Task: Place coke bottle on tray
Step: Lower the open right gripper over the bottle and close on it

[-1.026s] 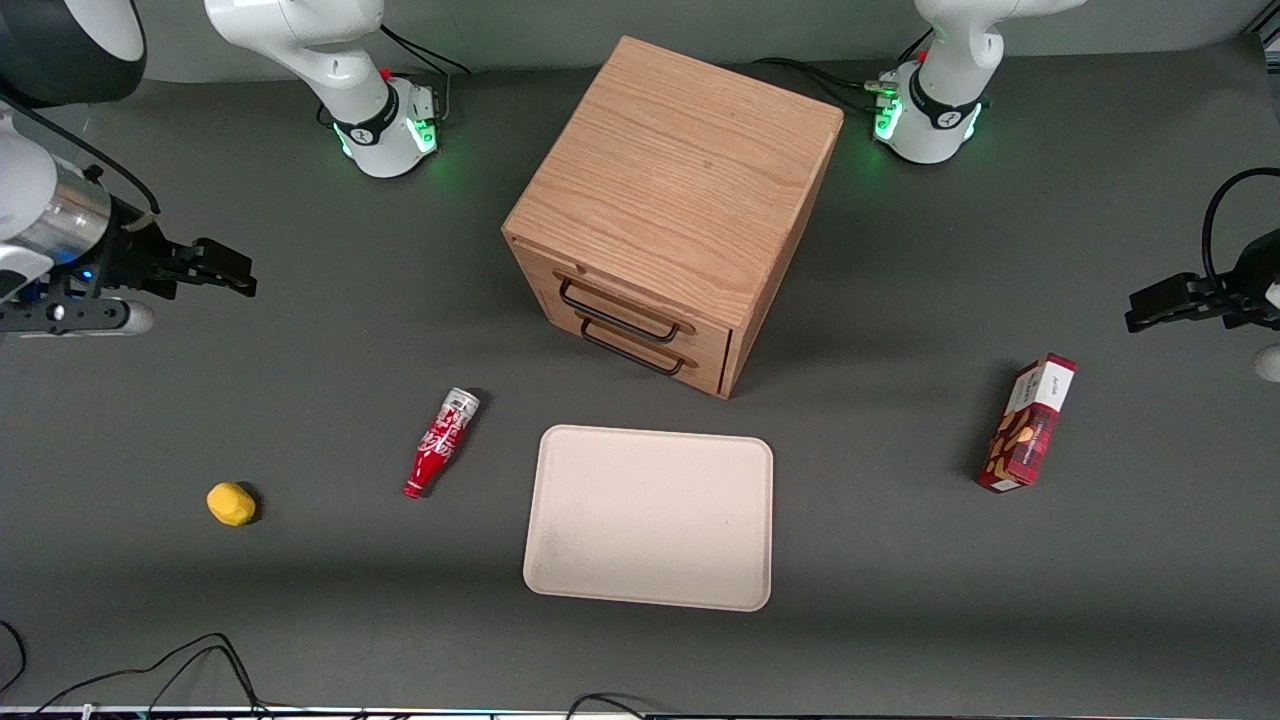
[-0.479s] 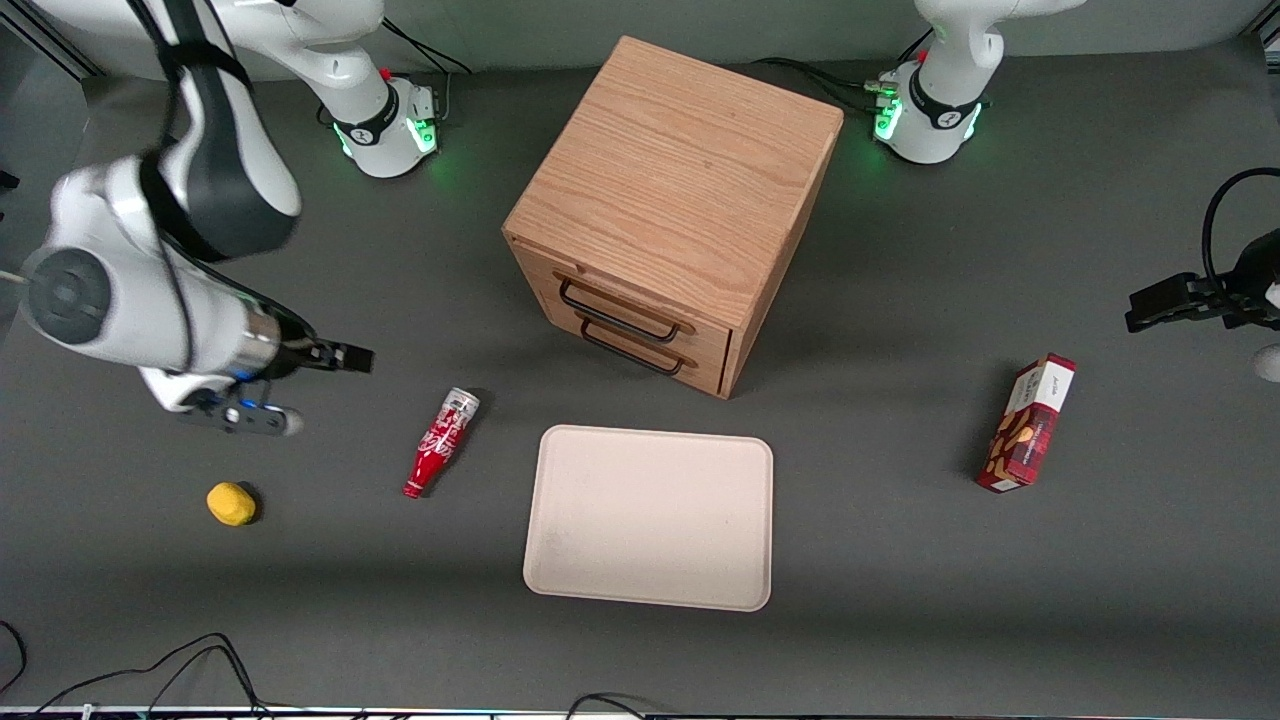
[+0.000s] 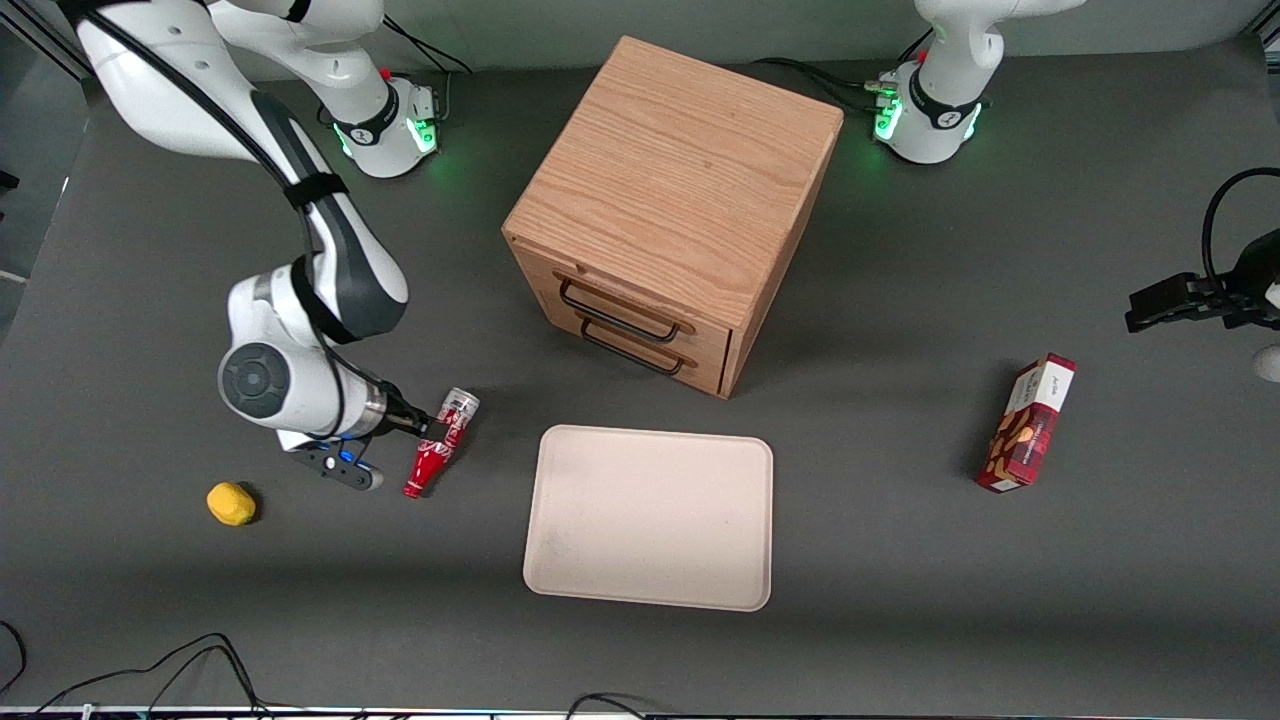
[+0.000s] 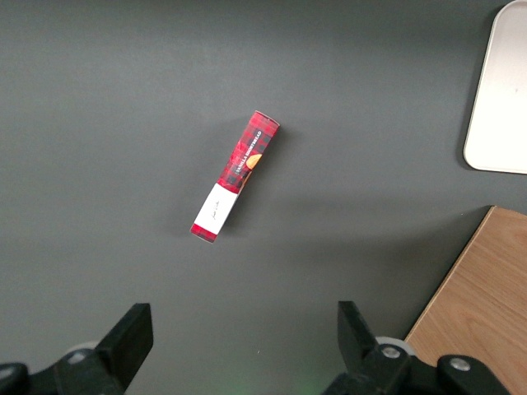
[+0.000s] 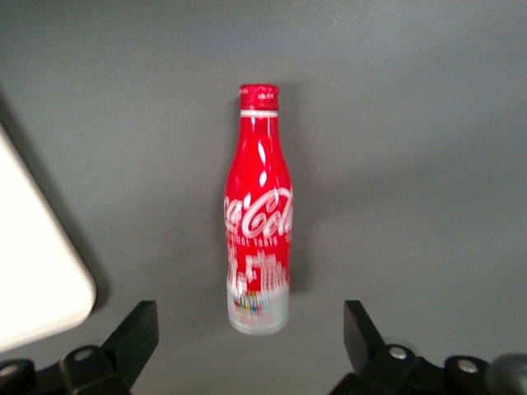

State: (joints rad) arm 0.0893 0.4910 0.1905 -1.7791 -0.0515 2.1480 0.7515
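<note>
The dark grey tabletop [image 3: 900,620] carried everything, and nothing had yet been placed. Toward the working arm's end lay a small yellow lump [image 3: 231,503]. Next came the claw [image 3: 432,424], still well above the coke bottle [image 3: 440,443], which lay flat on its side on the tabletop just beside the tray [image 3: 650,517] but not touching it. In the wrist view the claw's fingers [image 5: 136,333] were spread wide with the coke bottle [image 5: 258,210] between their lines, and neither touched it. So the claw looked lined up; the descent, grip, lift, carry and set-down all remained. The tray was bare. A wooden cabinet [image 3: 675,200] stood farther from the camera, and a red snack box [image 3: 1027,423] lay toward the parked arm's end.
</note>
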